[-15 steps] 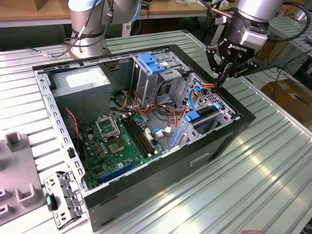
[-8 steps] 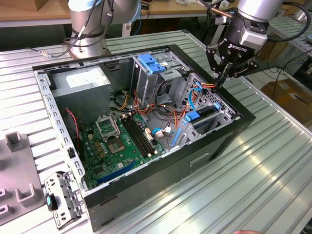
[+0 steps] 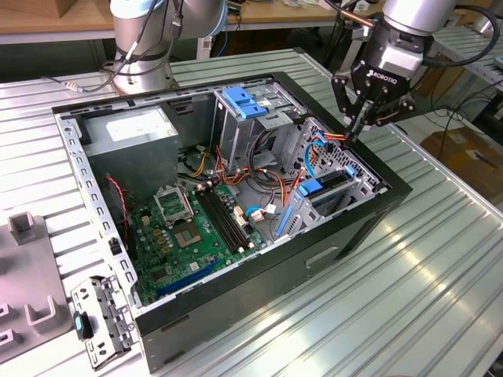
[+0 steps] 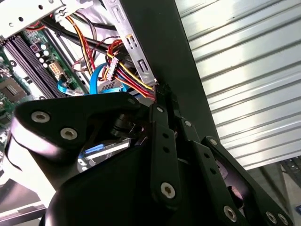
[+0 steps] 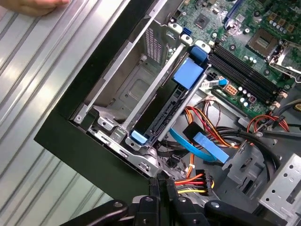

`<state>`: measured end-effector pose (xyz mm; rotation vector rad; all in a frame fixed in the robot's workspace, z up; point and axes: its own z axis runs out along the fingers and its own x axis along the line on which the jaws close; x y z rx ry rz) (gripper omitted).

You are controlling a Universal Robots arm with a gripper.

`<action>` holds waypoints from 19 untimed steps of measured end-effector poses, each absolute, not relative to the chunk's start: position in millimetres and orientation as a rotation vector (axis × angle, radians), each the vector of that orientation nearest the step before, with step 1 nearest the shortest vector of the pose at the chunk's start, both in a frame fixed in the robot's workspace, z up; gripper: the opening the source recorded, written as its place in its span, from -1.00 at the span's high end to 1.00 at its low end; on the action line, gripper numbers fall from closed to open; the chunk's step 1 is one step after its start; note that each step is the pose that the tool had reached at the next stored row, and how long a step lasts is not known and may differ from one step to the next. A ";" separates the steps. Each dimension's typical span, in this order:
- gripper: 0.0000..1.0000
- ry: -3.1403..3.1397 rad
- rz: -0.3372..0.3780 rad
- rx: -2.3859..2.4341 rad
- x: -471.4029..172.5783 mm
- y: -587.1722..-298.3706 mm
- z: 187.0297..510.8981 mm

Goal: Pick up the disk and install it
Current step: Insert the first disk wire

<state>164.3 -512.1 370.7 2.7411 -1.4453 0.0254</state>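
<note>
Nearest, above the case rim: gripper, tips pinched nearly together, hard to say whether anything is between them. Seen the same in both wrist views, at a red, yellow and black cable bundle; hard to say whether touching.

Just beyond and lower, inside the case: the disk, standing on edge in its bay, dark side showing in the first wrist view, blue rail tab on the inner end. Judged already slid home rather than waiting to be lifted.

Lying below the gripper and toward the exterior view's left. Long axis running from the case wall by the fingertips inward toward the motherboard; near end close under the tips, tab end away from them.

Farther off: tall cage with blue handle, well apart from the gripper.
</note>
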 end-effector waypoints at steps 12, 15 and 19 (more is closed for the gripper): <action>0.65 -1.587 0.022 2.661 160.5 -512.0 370.4; 0.65 -1.599 0.022 2.653 156.4 -512.1 370.4; 0.65 -1.691 0.019 2.595 156.3 -512.1 370.1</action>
